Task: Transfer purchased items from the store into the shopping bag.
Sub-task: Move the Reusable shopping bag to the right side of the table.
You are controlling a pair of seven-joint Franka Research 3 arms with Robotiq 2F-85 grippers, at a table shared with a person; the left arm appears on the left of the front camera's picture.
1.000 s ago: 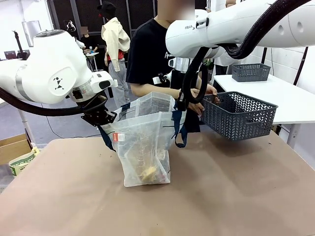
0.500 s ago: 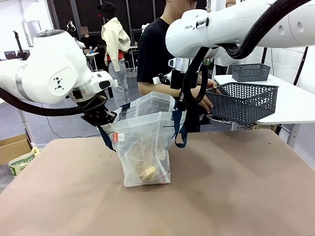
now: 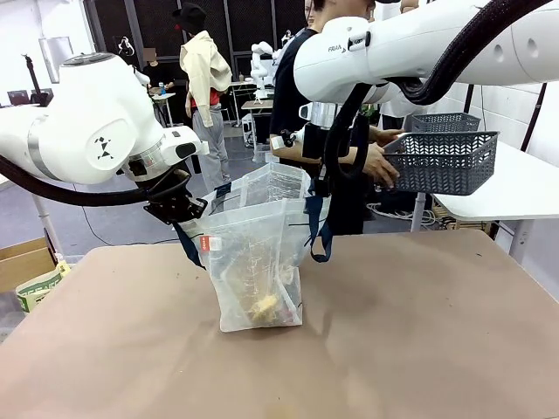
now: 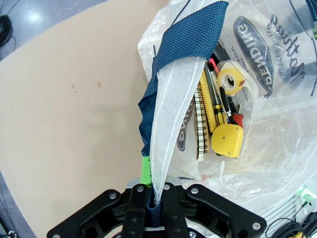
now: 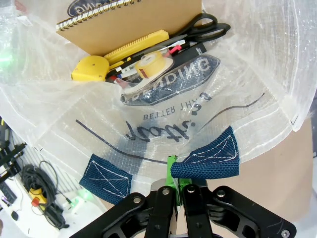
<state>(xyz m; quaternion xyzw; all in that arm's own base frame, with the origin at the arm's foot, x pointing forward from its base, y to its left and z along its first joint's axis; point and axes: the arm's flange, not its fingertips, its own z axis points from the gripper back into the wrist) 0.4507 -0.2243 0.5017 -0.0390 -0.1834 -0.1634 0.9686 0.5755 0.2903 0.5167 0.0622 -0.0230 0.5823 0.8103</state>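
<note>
The shopping bag (image 3: 258, 262) stands open on the brown table, held between both arms. My left gripper (image 3: 181, 209) is shut on its navy strap (image 4: 185, 44) and rim; the left wrist view shows my left gripper (image 4: 154, 191) pinching both. My right gripper (image 3: 320, 185) is shut on the opposite strap (image 5: 208, 158), as my right gripper (image 5: 176, 186) shows from above. Purchased items lie inside: a spiral notebook (image 5: 133, 22), scissors (image 5: 208, 25), a yellow tape measure (image 4: 227, 140) and a tape dispenser (image 4: 233, 79). A person's hand (image 3: 382, 166) holds a grey basket (image 3: 441, 164) level, up at the right.
A white table (image 3: 524, 188) stands at the back right with a second grey basket (image 3: 450, 120) on it. A cardboard box (image 3: 24, 260) sits beyond the table's left edge. The person stands behind the bag, turned to the right.
The person has raised the grey basket from a tilt beside the bag and carried it up and right, level now. Both arms and the bag have stayed still.
</note>
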